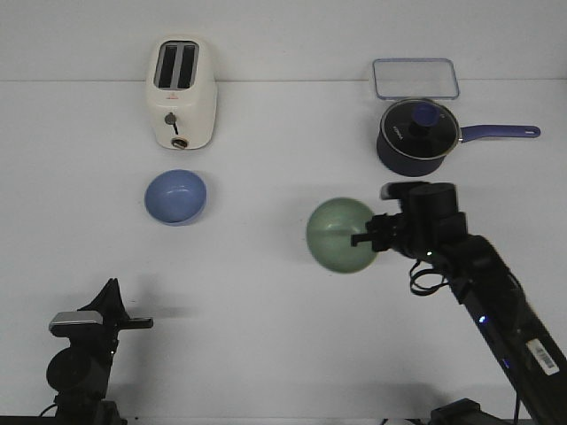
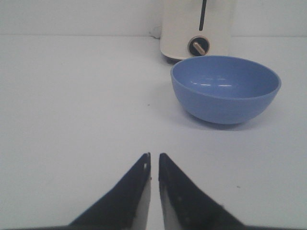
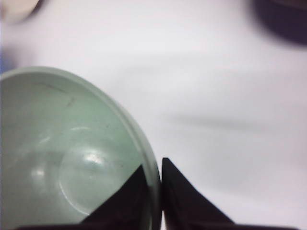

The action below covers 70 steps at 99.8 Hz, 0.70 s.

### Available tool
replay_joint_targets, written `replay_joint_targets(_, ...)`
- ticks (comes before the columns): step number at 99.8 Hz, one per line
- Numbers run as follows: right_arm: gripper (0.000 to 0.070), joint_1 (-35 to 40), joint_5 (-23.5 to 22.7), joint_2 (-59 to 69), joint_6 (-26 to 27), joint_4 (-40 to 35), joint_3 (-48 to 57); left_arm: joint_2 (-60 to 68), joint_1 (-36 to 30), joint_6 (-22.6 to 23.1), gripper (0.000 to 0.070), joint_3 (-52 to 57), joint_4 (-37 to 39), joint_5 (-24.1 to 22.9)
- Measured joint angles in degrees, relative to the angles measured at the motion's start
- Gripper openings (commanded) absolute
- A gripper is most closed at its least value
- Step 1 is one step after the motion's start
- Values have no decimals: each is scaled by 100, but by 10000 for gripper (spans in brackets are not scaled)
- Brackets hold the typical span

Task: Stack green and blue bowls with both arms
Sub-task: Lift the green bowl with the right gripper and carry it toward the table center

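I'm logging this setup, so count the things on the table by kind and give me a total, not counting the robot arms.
Bowls: 2, the blue bowl and the green bowl, which the right gripper holds by its rim
Toaster: 1
Lidded pot: 1
Clear container: 1
Total: 5

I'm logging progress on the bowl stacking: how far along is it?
Done: the right gripper has pinched the rim of the pale green matte bowl. In hand: that bowl, carried tilted. Left: setting it down mid-table, then stacking with it the round periwinkle blue bowl, untouched near the cream toaster; the left gripper waits shut.
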Motion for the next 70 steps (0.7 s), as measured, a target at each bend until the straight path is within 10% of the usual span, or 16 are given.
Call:
replay_joint_targets(58,1,1622,544,1307,678,925,-745,0,0,0,15,0,0,0)
replay_joint_targets(70,202,1648,560,1353,675,909,-761,0,0,0,15,0,0,0)
